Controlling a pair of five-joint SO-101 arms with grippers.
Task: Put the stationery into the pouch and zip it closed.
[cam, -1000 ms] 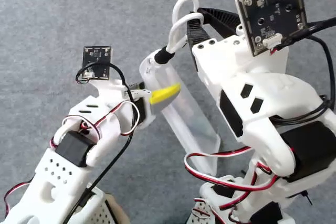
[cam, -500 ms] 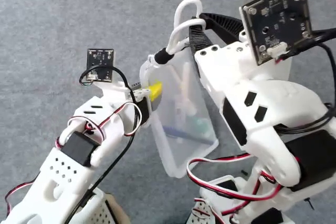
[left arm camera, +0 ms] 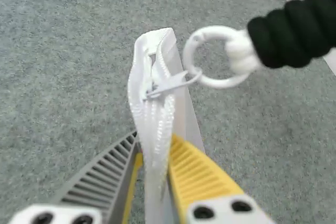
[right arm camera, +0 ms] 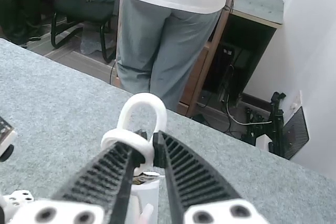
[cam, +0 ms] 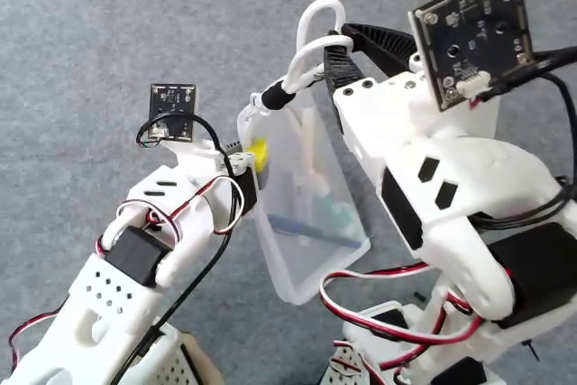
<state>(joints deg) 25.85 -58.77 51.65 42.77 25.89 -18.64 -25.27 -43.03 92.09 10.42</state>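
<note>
Findings. The clear pouch (cam: 311, 223) was held over the middle of the grey table (cam: 90, 60), between the two arms. It lay slanted, with its zip end toward the far edge and its closed end toward the near edge. Whether the closed end touched the table could not be told.

Contents. The stationery (cam: 306, 228) sat inside the pouch: a white pen, a blue pen and a greenish item were made out through the clear wall.

Left arm. The left end effector (cam: 257, 158) was pressed together on the pouch's zip edge, just below the zip-end corner. In the left wrist view its yellow and grey fingers pinched the white zip track (left arm camera: 152, 103) from both sides. The zipper slider (left arm camera: 157, 85) sat near the end of the track, by the corner. Its metal pull ran to a white ring (left arm camera: 212, 56), and the ring joined a cord with a black wrap (left arm camera: 294, 30).

Right arm. The right end effector (cam: 332, 42) was pinched on the white cord loop (cam: 311, 29) just beyond the pouch's zip end, on the side toward the far edge. In the right wrist view the black ribbed fingers (right arm camera: 184, 171) gripped the loop, and its rounded top stood above their tips.
</note>
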